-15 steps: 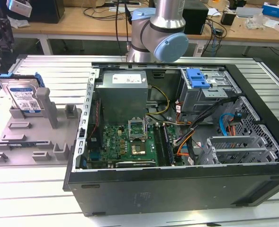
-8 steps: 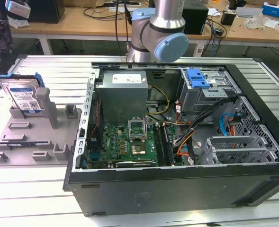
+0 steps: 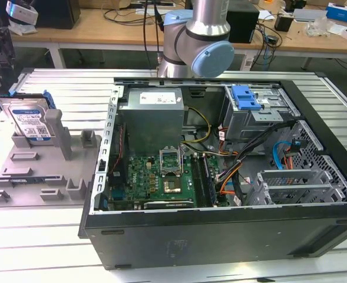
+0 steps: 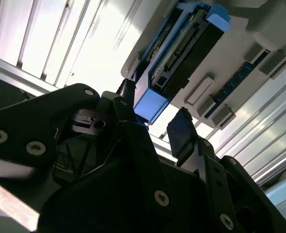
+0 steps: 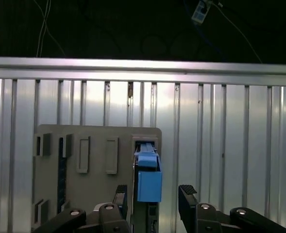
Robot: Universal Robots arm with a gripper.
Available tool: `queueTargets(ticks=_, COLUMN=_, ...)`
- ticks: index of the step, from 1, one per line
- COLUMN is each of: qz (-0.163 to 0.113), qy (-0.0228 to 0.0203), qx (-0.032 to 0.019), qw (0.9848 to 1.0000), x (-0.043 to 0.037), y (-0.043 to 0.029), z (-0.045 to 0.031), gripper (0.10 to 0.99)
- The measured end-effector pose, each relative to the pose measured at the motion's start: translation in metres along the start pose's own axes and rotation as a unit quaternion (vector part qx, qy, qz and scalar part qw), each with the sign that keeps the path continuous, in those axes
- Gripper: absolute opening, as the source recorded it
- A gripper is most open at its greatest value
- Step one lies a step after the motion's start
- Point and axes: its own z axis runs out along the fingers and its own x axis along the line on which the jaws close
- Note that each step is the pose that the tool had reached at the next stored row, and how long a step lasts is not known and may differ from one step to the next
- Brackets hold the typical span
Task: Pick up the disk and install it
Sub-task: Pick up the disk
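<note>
In the exterior view, the disk (image 3: 29,121) stands on edge in a slot of the grey plastic holder (image 3: 43,171). It sits on the exterior view's left, well apart from the open computer case (image 3: 220,236). Its face is dull silver metal with a white-and-blue label, rimmed in blue plastic.

In the second wrist view, the gripper (image 4: 155,121) is spread wide. Its matte black fingers (image 4: 181,133) sit on either side of the disk's blue end, not touching it as far as I can tell. The frame is smooth plastic and the fingers look off-centre to me, so I judge that closing could tip the disk or jam it in its slot.

In the first wrist view, the gripper (image 5: 154,196) straddles the disk (image 5: 149,182), seen edge-on, with a gap on each side. The ribbed aluminium table (image 5: 220,145) glares, which could hide a misalignment from me.
</note>
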Motion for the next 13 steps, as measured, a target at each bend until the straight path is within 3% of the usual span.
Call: queueTargets(ticks=13, qz=-0.012, qy=0.0004, qx=0.0002, qw=0.9999, x=0.0, y=0.0021, z=0.0151, gripper=0.541)
